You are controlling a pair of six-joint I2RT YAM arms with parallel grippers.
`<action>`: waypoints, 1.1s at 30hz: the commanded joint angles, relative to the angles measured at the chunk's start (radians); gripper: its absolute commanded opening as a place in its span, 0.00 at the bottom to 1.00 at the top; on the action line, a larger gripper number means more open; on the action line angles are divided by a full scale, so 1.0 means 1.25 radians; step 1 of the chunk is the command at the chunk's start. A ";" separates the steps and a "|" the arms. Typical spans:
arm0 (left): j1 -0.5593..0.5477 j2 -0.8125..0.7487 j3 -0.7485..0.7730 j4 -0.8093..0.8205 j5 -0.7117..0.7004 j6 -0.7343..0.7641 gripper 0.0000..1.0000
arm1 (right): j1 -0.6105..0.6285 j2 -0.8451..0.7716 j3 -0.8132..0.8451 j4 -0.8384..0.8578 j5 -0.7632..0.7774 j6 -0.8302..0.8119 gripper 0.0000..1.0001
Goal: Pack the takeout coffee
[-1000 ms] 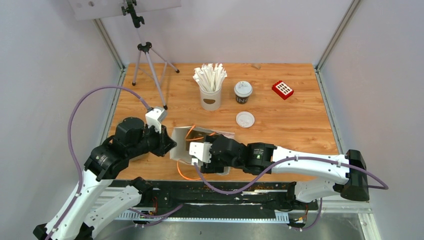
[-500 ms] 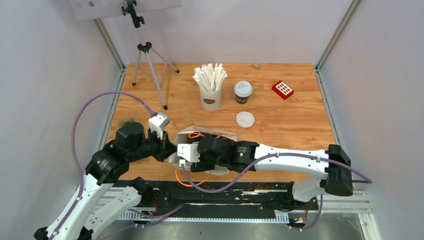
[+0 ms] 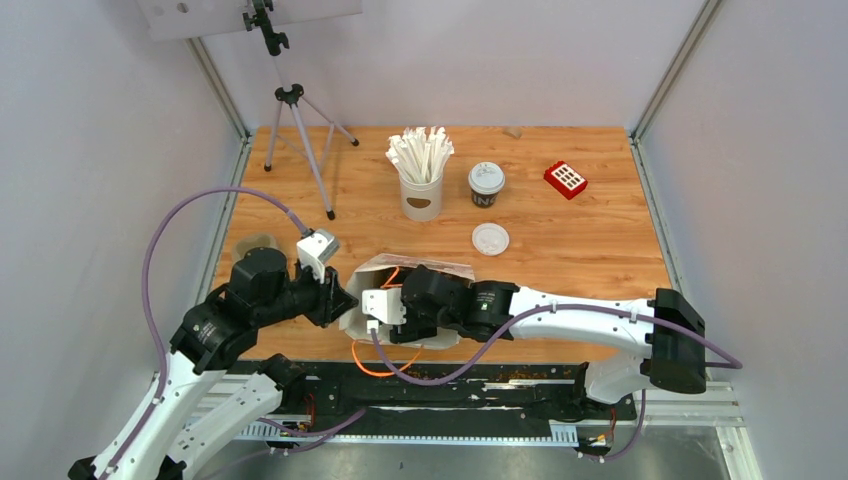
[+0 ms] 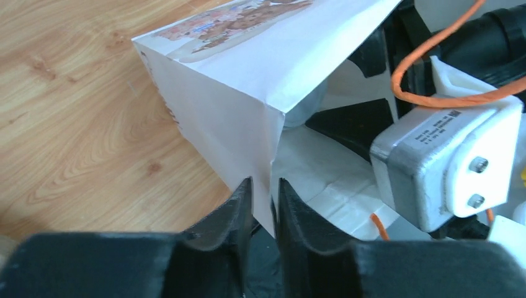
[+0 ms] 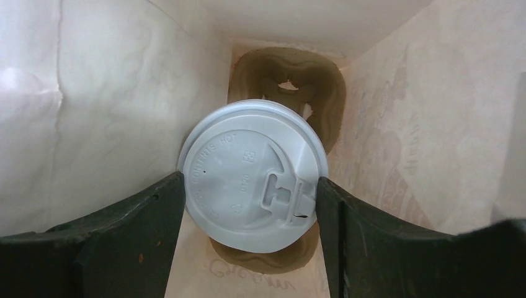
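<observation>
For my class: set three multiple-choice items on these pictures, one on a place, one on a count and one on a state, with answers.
1. Where is the white-lidded brown paper cup between the right pincer's fingers?
A. on bare wood
B. inside the white paper bag
C. on the floor

2. How many lidded brown cups stand out on the wooden table?
A. one
B. none
C. three

3. The left pincer is:
A. wide open
B. lying flat on the wood
C. slightly open around the bag's edge

Answers: B, bag walls surround it; A, only one lidded cup stands there, beside the white cup of paper-wrapped sticks; C, paper sits between its fingers.
</observation>
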 commanded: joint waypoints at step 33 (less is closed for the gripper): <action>0.003 -0.002 -0.007 0.003 0.037 0.006 0.18 | 0.015 -0.045 0.035 -0.024 0.024 -0.112 0.70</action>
